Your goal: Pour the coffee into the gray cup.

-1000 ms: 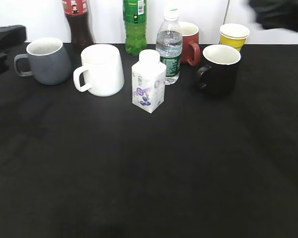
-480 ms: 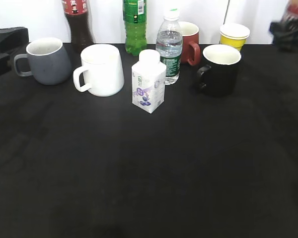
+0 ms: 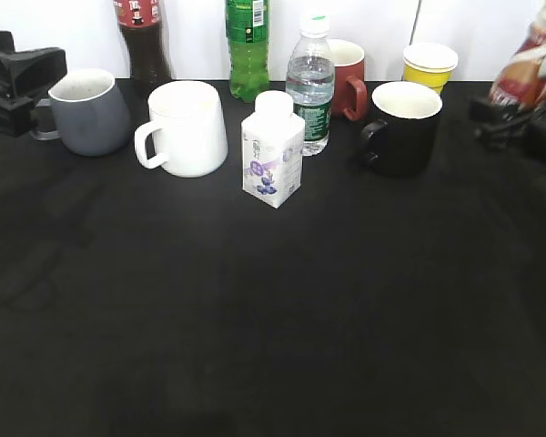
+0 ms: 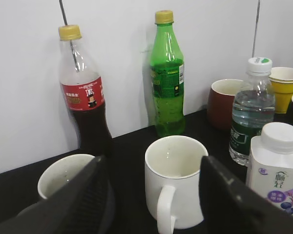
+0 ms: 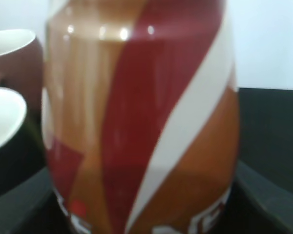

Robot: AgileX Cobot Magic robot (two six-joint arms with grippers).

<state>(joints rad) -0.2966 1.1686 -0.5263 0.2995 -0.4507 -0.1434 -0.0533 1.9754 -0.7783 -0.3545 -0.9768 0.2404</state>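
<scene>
The gray cup [image 3: 84, 111] stands at the back left of the black table; in the left wrist view [image 4: 58, 176] its cream inside shows partly behind my left finger. My left gripper [image 3: 23, 75] [image 4: 152, 163] is open and empty, right beside the cup's handle. My right gripper [image 3: 514, 114] [image 5: 144, 214] is shut on the coffee bottle [image 3: 528, 64] at the far right edge and holds it tilted, to the right of the black mug. The bottle's brown, red and white label [image 5: 141, 122] fills the right wrist view.
Between cup and bottle stand a white mug [image 3: 184, 127], a white carton [image 3: 273, 150], a water bottle [image 3: 310, 86], a black mug [image 3: 403, 127], a red mug [image 3: 348, 73] and a yellow paper cup [image 3: 429, 64]. A cola bottle [image 3: 141, 41] and green bottle [image 3: 247, 45] line the wall.
My right gripper has come down into view at the right edge with the coffee bottle. My left gripper has moved right, up to the gray cup's handle.
</scene>
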